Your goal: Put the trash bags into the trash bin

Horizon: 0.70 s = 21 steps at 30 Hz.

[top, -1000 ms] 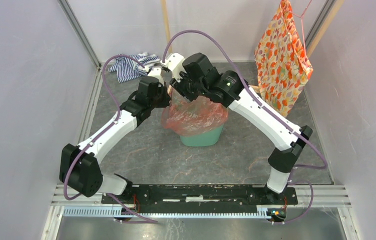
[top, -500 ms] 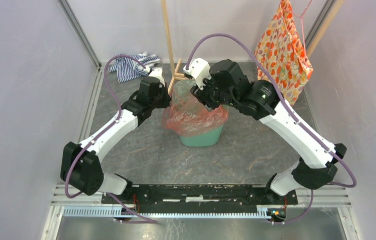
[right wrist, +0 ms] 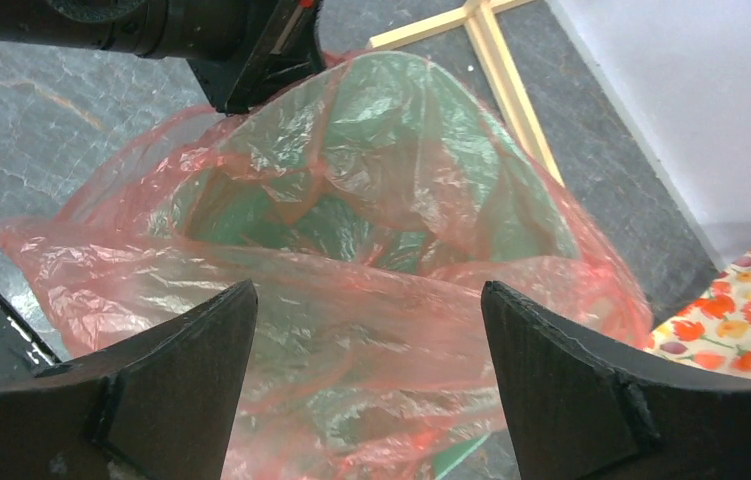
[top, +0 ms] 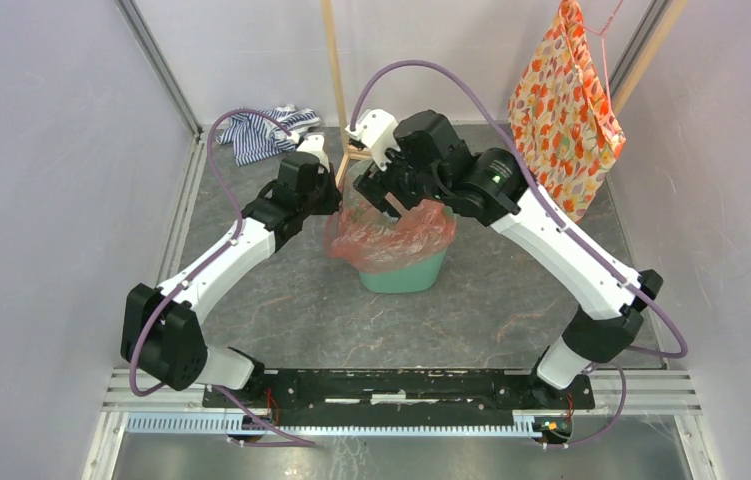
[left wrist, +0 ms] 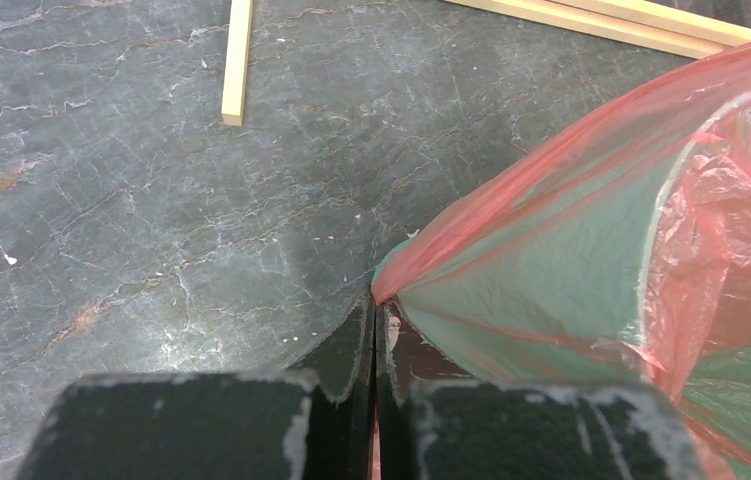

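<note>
Your left gripper (left wrist: 375, 312) is clenched on the trash bag (top: 391, 238). In its wrist view the two fingers meet with no gap, and a pinch of the red-orange film comes to a point right at their tips. From that pinch the film fans out, taut, over the left outer wall of the mint-green trash bin (top: 407, 274), whose green shows through the plastic. The bin stands upright about mid-table, between your two arms. The bag sits over its mouth, part sagging down inside and part spilling over the rim on the left and near sides in crinkled folds. Your right gripper (right wrist: 369, 296) is released, jaws spread wide, and hangs above the far side of the bin's mouth, looking down into the bag. A band of film stretches across below its fingers, but you cannot tell from these views whether either finger touches the plastic. The dark marbled table (top: 281, 300) also carries a crumpled blue-and-white striped cloth (top: 261, 131) in the far left corner. A wooden stand (top: 332, 60) rises just beyond the bin, with its crossed base slats lying close to the bag's far edge. An orange floral cloth (top: 563, 120) hangs at the far right, well apart from the bin.
</note>
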{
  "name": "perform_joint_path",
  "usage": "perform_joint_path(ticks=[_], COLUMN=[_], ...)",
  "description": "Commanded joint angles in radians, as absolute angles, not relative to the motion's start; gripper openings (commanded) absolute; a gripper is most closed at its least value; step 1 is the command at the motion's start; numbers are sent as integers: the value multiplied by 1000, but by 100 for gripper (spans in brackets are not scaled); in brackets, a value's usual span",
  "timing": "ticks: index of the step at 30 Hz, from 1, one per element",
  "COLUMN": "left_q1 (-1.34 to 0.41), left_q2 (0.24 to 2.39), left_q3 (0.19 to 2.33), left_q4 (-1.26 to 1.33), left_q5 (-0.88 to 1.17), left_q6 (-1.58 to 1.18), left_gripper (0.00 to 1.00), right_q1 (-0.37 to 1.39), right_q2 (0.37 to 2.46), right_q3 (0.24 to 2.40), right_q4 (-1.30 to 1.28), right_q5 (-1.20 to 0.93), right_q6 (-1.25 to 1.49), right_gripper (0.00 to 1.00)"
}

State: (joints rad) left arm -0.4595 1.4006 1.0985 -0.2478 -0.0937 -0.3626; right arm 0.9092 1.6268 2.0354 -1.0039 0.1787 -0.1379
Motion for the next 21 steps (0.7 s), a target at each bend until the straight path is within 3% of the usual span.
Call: perform_joint_path(ticks=[1, 5, 8, 12, 16, 18, 21], left_q1=[-454, -454, -454, -454, -454, -454, -454], left_q2=[1407, 1408, 1408, 1406, 1402, 1402, 1404], left_q3=[1137, 1136, 1137, 1135, 1134, 1132, 1131], left_q4=[-229, -228, -228, -229, -230, -230, -229], left_q5=[-79, -77, -75, -74, -78, -80, -81], left_q6=[-381, -383, -383, -382, -379, -378, -378], left_gripper=[2, 2, 2, 2, 2, 2, 2], right_q1=[918, 918, 919, 918, 920, 918, 918], right_q2=[1643, 1624, 1619, 1590, 1543, 1500, 1425], right_q3=[2015, 1970, 1931, 1859, 1817, 1789, 1743], right_q4=[-979, -965, -960, -937, -939, -933, -913], right_q5=[148, 132, 120, 86, 113, 148, 201], right_q6=[-145, -138, -124, -98, -66, -47, -17], right_gripper=[90, 86, 75, 47, 10, 0, 0])
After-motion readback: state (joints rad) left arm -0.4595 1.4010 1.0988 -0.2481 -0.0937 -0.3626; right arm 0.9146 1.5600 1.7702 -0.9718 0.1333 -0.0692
